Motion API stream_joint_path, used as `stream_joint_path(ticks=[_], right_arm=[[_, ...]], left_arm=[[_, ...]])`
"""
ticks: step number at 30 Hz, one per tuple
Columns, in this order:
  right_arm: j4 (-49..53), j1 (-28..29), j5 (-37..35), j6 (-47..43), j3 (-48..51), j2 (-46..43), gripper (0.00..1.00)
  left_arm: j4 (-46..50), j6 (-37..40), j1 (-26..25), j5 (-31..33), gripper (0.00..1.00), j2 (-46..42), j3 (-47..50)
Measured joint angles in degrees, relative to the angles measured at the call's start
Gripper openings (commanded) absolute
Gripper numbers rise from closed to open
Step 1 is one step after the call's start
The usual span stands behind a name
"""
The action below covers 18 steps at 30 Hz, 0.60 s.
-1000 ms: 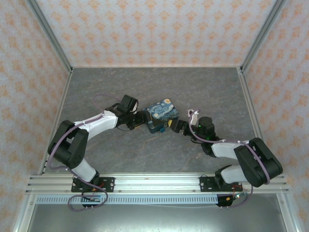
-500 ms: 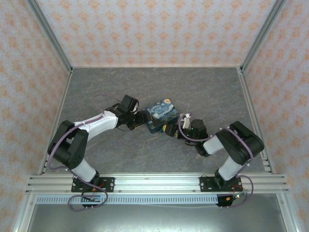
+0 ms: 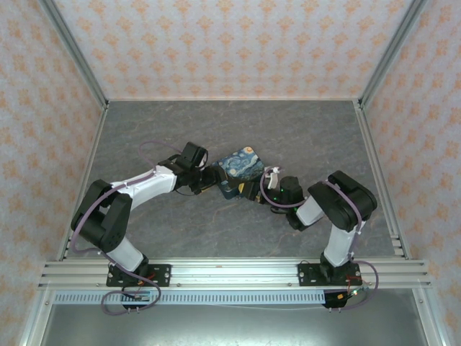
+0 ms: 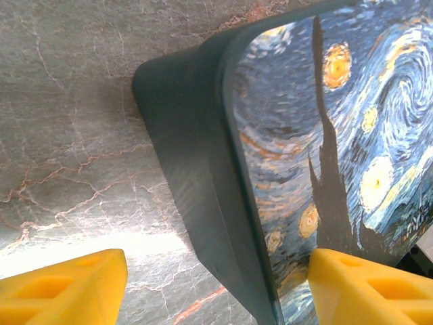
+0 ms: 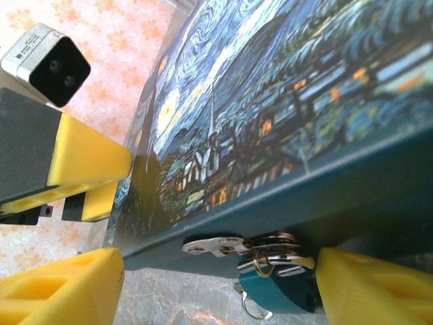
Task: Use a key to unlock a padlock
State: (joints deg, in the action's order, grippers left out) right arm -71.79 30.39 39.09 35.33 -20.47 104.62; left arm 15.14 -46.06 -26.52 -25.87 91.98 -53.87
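Observation:
The box (image 3: 241, 166) is a flat block with a starry-night print and dark teal sides, lying mid-table between both arms. My left gripper (image 3: 211, 179) is open around its left corner (image 4: 203, 156). One yellow finger (image 4: 369, 284) rests over the print and the other (image 4: 64, 288) stands clear of the side, with bare floor between. On the block's near side (image 5: 318, 193) a silver plate (image 5: 211, 246) carries stacked silver metal. The teal padlock (image 5: 281, 292) hangs from that metal. My right gripper (image 5: 216, 265) is open around the padlock, with its right finger (image 5: 369, 288) at the body.
A thin wire ring (image 5: 249, 308) pokes out under the padlock, just above the marbled table (image 3: 302, 130). Aluminium posts and patterned walls (image 3: 43, 108) close in the left, back and right. A metal rail (image 3: 230, 272) runs along the near edge.
My right gripper has slid left up to the block's near side and its jaws have narrowed; the right elbow folded inward. The block turned slightly. The left arm has stayed put.

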Motion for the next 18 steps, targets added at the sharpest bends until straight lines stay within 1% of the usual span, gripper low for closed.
stream_joint_path(ticks=[4,9,18], right_arm=[[-2.82,-0.02,0.61,1.05,-0.48,2.05,0.68],[-3.5,0.0,1.79,1.49,-0.46,2.38,0.62],[-3.06,-0.04,1.88,0.83,0.81,1.81,0.51]], left_arm=[[0.02,0.0,-0.13,0.42,0.71,0.0,-0.09],[0.04,0.0,-0.11,0.42,0.71,0.0,-0.09],[0.11,-0.02,-0.13,0.39,0.71,0.0,-0.09]])
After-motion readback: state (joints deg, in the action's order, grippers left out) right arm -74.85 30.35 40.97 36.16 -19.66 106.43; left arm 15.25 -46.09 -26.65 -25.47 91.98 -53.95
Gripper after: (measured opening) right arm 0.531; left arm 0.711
